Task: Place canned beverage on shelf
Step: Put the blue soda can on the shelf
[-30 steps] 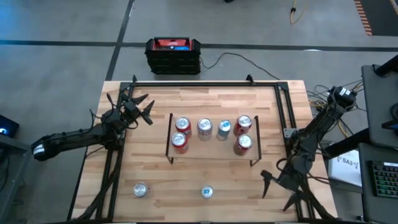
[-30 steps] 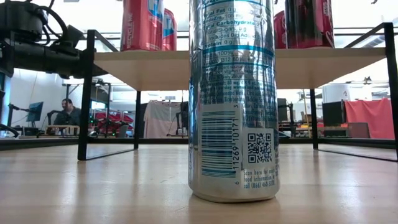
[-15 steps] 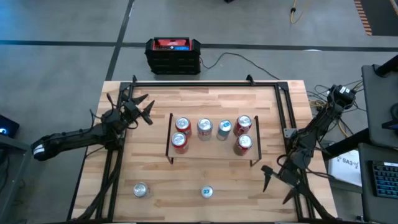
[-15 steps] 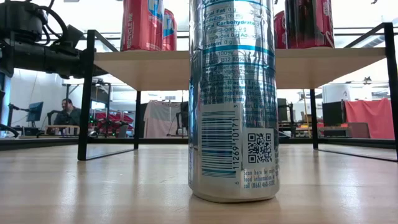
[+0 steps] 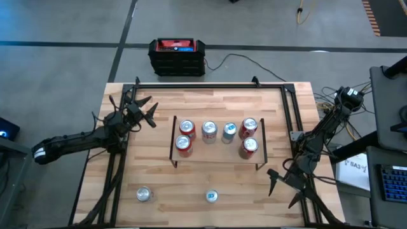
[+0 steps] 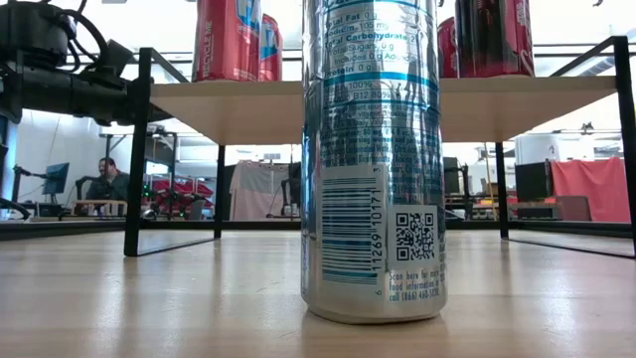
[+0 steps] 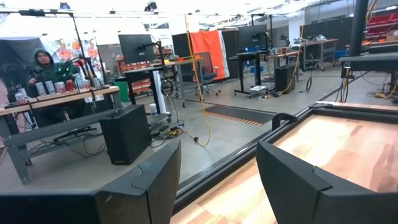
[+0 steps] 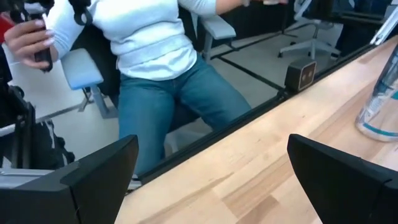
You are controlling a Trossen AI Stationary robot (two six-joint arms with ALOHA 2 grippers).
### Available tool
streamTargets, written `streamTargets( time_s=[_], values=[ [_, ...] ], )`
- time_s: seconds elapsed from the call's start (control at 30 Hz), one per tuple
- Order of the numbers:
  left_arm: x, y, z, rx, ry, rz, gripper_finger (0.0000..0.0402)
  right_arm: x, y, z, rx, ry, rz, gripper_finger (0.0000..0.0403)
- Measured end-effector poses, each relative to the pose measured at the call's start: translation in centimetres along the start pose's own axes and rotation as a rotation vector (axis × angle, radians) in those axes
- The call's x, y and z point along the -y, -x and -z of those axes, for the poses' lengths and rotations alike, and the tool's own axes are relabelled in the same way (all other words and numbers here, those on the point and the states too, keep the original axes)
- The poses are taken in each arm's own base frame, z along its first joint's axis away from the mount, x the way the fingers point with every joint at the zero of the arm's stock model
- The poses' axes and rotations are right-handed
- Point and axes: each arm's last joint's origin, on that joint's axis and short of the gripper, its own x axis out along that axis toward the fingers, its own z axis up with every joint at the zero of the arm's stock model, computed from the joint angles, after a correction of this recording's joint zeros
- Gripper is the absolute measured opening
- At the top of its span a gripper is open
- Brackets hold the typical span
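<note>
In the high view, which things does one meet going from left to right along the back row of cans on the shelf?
On the shelf, back row: red can → silver can → blue-topped can → red can.

left gripper open, empty | over table edge | seated person beyond

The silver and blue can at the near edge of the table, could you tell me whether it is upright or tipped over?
Upright: the can stands on its base on the tabletop.
</note>
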Motion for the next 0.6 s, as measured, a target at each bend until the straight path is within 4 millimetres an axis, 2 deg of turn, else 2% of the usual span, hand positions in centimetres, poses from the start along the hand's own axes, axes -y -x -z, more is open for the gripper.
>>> streamTargets(
  time_s=[0.6],
  values=[
    [0.0,0.0,-0.01,0.001,0.0,0.0,0.0195,0.0,0.0,0.01,-0.001,-0.014,0.0,0.04]
  ],
)
